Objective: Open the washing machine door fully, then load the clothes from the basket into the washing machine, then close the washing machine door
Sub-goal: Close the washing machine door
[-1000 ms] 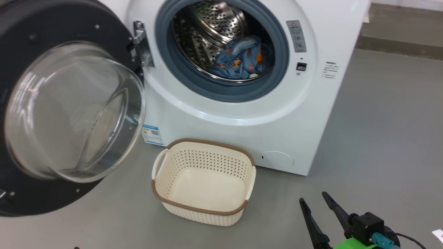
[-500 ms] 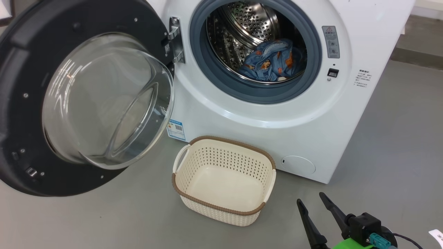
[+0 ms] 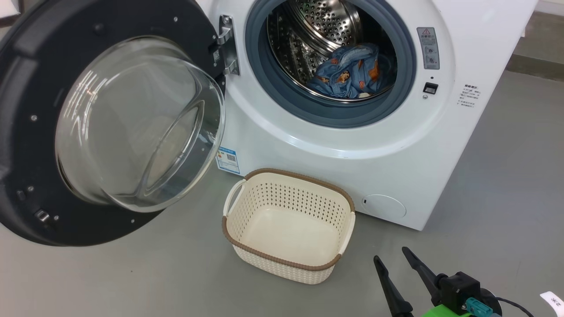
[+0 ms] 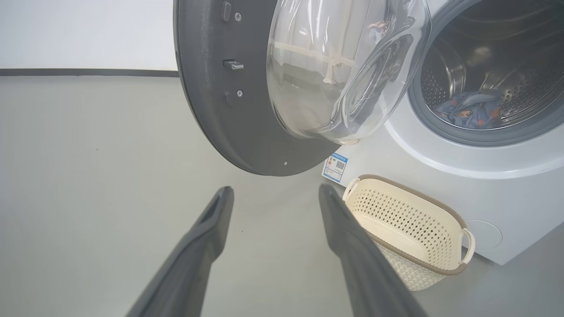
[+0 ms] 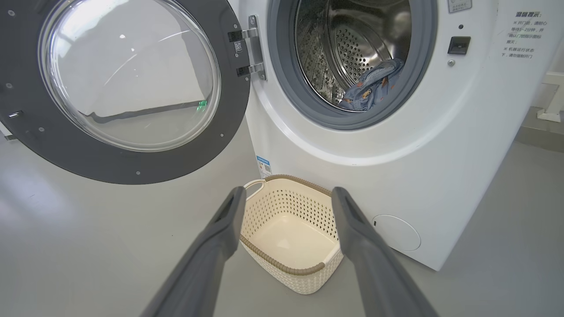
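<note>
**Head view.**
- The washing machine door [image 3: 110, 123]: stands wide open at my left, glass bulge facing out.
- The clothes [image 3: 350, 72]: bundled low in the drum of the washing machine [image 3: 352, 149].
- The basket [image 3: 282, 260]: on the floor just before the machine, nothing in it.
- My right gripper [image 3: 391, 254]: low right, fingers apart, holding nothing.

**Left wrist view.**
- My left gripper [image 4: 276, 188]: fingers spread, nothing between them, below the door's lower rim and apart from it.
- Adds the door edge-on, with its depth and the latch tongue [image 4: 232, 65], which the head view flattens.

**Right wrist view.**
- Fingers apart, with the basket beyond them.
- Adds the hinge [image 5: 251, 48] face-on and the basket's bare bottom.

**Judgement.** Loading looks finished, so closing the door is the step in hand. The next move calls for a push on the door's free edge, swinging it round until the latch catches. My left arm sits nearer.
</note>
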Controlling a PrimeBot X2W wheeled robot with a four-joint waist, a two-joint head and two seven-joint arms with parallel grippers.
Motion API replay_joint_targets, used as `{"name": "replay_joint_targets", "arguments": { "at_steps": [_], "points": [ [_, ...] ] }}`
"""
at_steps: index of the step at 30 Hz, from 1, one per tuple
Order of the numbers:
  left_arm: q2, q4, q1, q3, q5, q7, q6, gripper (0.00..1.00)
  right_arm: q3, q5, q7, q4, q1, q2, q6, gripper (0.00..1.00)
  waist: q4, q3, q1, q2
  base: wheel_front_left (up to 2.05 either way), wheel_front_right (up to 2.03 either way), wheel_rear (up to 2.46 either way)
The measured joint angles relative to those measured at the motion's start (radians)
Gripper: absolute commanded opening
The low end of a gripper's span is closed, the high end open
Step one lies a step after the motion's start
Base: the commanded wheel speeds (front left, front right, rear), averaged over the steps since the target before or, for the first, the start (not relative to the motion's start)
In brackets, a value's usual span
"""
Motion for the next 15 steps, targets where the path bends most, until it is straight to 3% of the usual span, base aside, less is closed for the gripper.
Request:
{"name": "replay_joint_targets", "arguments": {
  "at_steps": [15],
  "points": [
    [0.0,-0.009,0.0,-0.017,0.001,0.0,0.006,1.0,-0.003,0.0,0.0,0.001,0.0,0.0,0.0,1.0,-0.005,-0.003,0.0,0.0,0.0,0.0,0.0]
  ]
}}
